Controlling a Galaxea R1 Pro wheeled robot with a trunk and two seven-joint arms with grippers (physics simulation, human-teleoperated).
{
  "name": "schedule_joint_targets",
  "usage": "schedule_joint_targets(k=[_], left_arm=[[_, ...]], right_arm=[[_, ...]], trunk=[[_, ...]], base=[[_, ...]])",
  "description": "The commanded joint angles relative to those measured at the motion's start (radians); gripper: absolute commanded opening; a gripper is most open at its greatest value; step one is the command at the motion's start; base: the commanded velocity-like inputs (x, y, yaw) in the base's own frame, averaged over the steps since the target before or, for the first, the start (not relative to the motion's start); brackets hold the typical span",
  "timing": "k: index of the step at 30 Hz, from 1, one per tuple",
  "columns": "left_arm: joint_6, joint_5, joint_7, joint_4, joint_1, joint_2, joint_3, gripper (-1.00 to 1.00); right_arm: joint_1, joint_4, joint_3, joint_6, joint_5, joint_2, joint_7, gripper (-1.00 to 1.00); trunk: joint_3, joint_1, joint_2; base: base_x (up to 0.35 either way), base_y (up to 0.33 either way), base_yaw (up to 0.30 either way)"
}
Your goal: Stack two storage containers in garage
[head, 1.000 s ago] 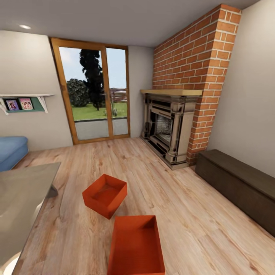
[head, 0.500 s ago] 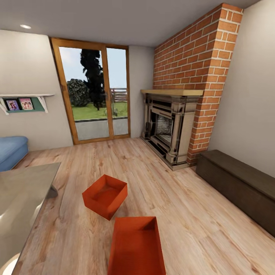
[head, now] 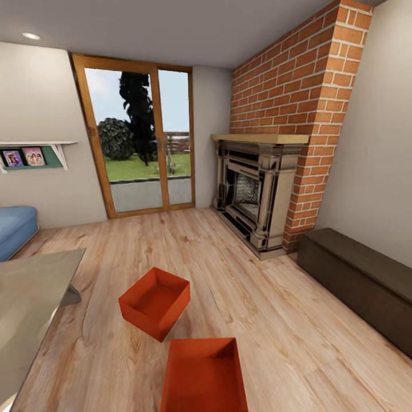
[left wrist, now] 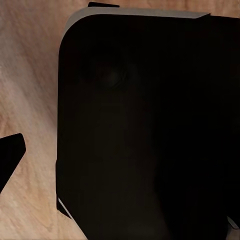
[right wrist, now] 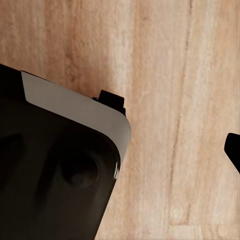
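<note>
I am in the living room, on its light wood plank flooring (head: 274, 320). Two orange-red open-topped storage containers stand on it in the head view. One container (head: 154, 302) sits turned at an angle in the middle. The other container (head: 204, 375) lies nearer to me, cut off by the lower edge of the picture, close to the first but apart from it. Both look empty. In the left wrist view a dark tip (left wrist: 10, 155) shows over wood planks beside a black body part. The right wrist view has a similar dark tip (right wrist: 233, 150). The garage is out of view.
A red brick fireplace (head: 252, 191) stands at the back right, with a long dark wooden bench (head: 360, 280) along the right wall. A grey tabletop (head: 28, 309) juts in at the left, a blue sofa (head: 14, 229) behind it. Glass doors (head: 140, 143) are at the back.
The whole head picture has shifted slightly: the camera has moved forward, so both containers sit lower and nearer. The containers themselves have not moved.
</note>
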Motion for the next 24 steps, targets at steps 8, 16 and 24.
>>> schedule_joint_targets(k=[8,16,24], left_arm=[[-0.001,0.01,0.001,0.0,0.0,0.0,0.0,1.0],[-0.001,0.01,0.001,0.0,0.0,0.0,0.0,1.0],[-0.001,0.01,0.001,0.0,0.0,0.0,0.0,1.0]], right_arm=[[-0.001,0.003,0.007,-0.006,-0.01,0.0,0.005,1.0],[-0.001,0.003,0.004,-0.006,-0.01,0.003,0.004,1.0],[-0.001,0.003,0.006,-0.008,-0.011,0.002,0.003,1.0]], trunk=[[-0.001,0.0,-0.001],[-0.001,0.0,-0.001],[-0.001,0.0,-0.001]], base=[[0.13,0.0,0.0],[0.057,0.0,0.015],[0.001,0.0,0.109]])
